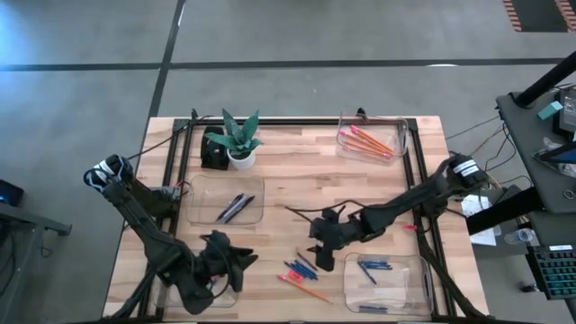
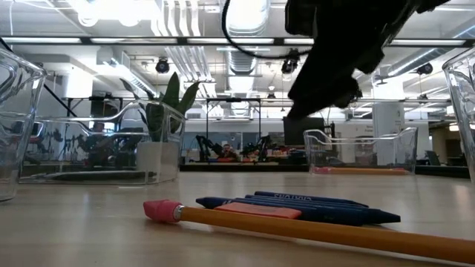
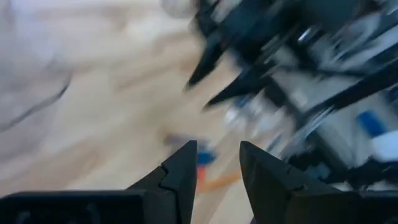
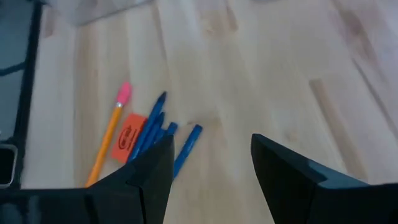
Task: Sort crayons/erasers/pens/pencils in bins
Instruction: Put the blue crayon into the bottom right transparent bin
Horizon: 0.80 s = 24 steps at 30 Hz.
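One eraser [image 4: 127, 143] (orange), beside crayons [image 4: 149, 134]

You can't read the left wrist view: all smeared, only a blue-and-orange blur past the left gripper [image 3: 217, 171]. From above, the left arm covers most of the near-left bin [image 1: 229, 290]; contents untellable. In the low view the pencil [image 2: 312, 230] runs off the right edge, and the side bins [image 2: 13, 126] are cropped.
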Available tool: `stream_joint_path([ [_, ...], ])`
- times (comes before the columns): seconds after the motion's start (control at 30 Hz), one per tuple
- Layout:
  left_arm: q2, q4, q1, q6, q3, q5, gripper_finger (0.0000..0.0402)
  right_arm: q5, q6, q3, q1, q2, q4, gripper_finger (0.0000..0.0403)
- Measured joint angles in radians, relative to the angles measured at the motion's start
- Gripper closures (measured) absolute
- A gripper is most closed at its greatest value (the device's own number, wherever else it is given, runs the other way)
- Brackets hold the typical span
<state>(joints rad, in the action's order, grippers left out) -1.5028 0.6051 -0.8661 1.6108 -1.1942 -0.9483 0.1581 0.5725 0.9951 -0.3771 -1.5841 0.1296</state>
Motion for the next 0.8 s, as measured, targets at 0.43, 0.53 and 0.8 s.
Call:
stream_joint_path([
  [0.43,-0.003,-0.923,0.0,-1.006,0.006,-0.135,0.0295,-0.001,0.152,0.148,0.002,-0.184,0.208,0.02],
  [0.53,-0.003,-1.063,-0.006,-1.191,0.007,-0.135,0.0295,-0.002,0.142,0.218,-0.002,-0.238,0.283,0.02],
  [0.8,-0.005,-1.103,-0.018,-1.254,0.009,-0.135,0.0295,-0.018,0.082,0.304,-0.014,-0.283,0.291,0.02],
])
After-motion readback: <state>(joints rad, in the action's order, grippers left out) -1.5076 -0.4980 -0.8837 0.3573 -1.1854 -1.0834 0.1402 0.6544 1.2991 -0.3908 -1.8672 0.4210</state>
